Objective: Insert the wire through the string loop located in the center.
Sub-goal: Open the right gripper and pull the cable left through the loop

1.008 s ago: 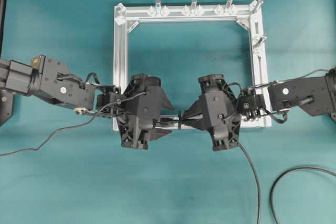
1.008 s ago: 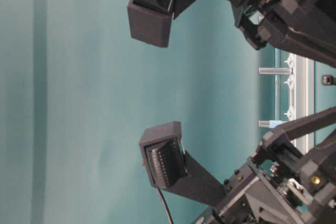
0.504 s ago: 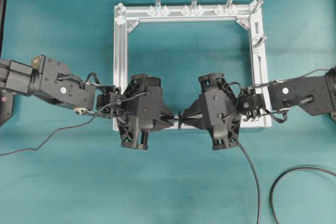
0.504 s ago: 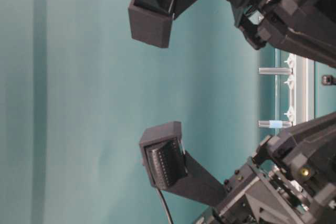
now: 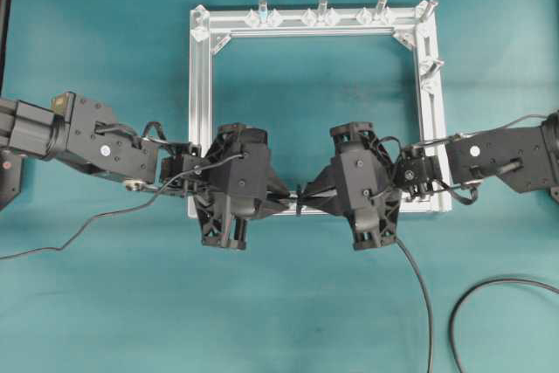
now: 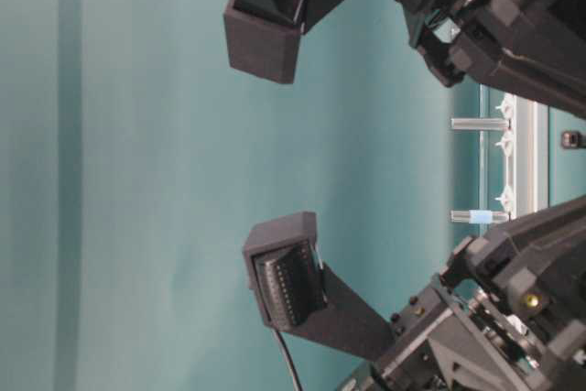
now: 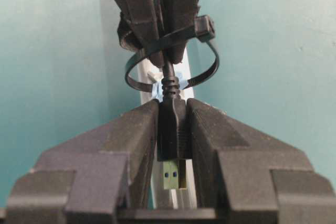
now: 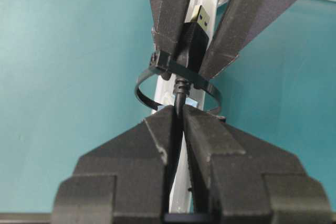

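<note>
Two grippers meet tip to tip over the middle of the near rail of the aluminium frame [image 5: 201,111], with almost no gap between them. In its wrist view the left gripper [image 7: 172,129] is clamped on the dark plug of the wire [image 7: 171,135]; the plug's metal tip sticks out behind the pads toward that camera. The right gripper [image 8: 177,124] is pinched closed on the thin cable just behind the plug's ribbed collar. The plug has passed through the string loop [image 7: 173,56], a thin black ring standing upright around the wire between the two sets of fingers, with a small square lock on its rim.

The wire's long axis runs along the near rail, plug end pointing toward the left arm. Behind the right gripper the cable drops off the rail and trails to the near edge of the tabletop [image 5: 96,32]. A second black cable [image 5: 489,299] curves near the near right corner, well apart from the frame.

Room around the grip is tight: both gripper bodies straddle the rail, and the loop sits close between them. The frame's inside is bare teal cloth, as is the wide band outside it on the far side. Upright silver pegs [image 5: 322,8] stand along the far rail and at the far right corner, well away from the grippers. No legible writing shows on the plug, frame or arms.
</note>
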